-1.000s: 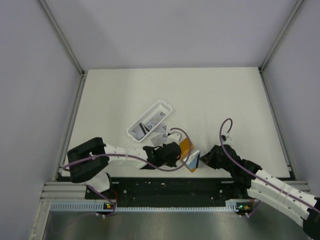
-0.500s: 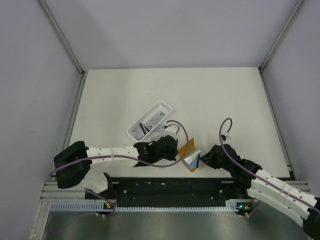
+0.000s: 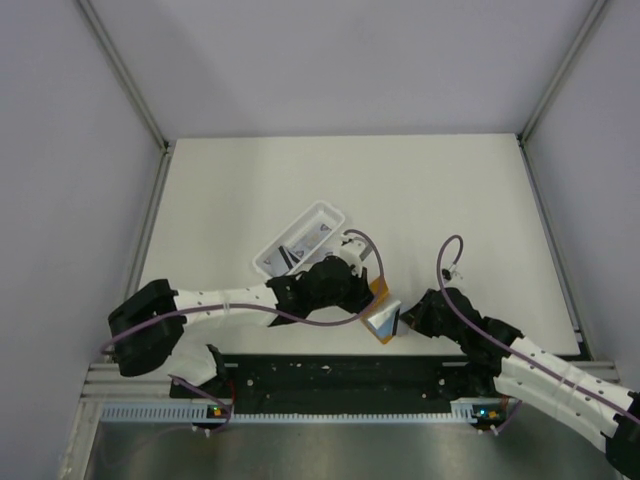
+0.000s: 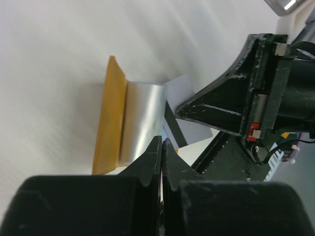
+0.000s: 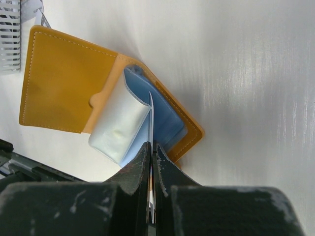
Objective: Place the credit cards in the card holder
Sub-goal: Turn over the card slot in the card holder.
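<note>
Right gripper (image 5: 151, 147): we are seeing its fingers clamping a thin credit card (image 4: 183, 89) edge-on. The card's far end is reaching into the pale blue inside of the opened orange card holder (image 5: 59, 78), which is lying on the white table (image 5: 246, 98) just beyond the fingertips. Left gripper (image 4: 161, 146): its fingers are pressing together, and the holder is lying just ahead of the tips.

On table (image 3: 450, 200): holder (image 5: 69, 83) lies opened just ahead of right gripper (image 5: 150, 145), flap side ahead-left, pocket side nearest the fingertips. Card (image 4: 189, 110) stands edge-on over the pocket, pinched between the right jaws. Left gripper (image 4: 161, 143) sits at holder's opposite side, tips facing right gripper. Tray (image 3: 330, 215) lies just beyond left gripper, away from holder, with more cards (image 3: 288, 258) in it.
</note>
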You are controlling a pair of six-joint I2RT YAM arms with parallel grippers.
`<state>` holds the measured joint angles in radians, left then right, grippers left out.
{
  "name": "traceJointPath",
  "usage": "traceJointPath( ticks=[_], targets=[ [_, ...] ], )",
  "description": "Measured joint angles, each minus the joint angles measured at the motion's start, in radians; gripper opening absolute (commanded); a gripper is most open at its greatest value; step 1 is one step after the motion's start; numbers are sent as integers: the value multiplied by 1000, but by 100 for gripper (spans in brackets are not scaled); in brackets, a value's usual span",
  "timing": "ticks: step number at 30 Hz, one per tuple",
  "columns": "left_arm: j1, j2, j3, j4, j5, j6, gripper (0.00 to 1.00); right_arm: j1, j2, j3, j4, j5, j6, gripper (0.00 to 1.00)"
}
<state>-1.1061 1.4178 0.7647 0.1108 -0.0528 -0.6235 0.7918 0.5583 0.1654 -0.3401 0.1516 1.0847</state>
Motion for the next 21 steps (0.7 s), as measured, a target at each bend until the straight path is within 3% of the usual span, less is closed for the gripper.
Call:
traceJointPath(
  ticks=[6,11,21],
  targets=[
    [0,122,66,55,82,40,0,0,0,0,0,0,0,0],
    [7,238,120,9,19,47,0,0,0,0,0,-2,-2,0],
    [68,248,52,-20,-64,13,0,0,1,5,-2,-8,-11,0]
  ],
)
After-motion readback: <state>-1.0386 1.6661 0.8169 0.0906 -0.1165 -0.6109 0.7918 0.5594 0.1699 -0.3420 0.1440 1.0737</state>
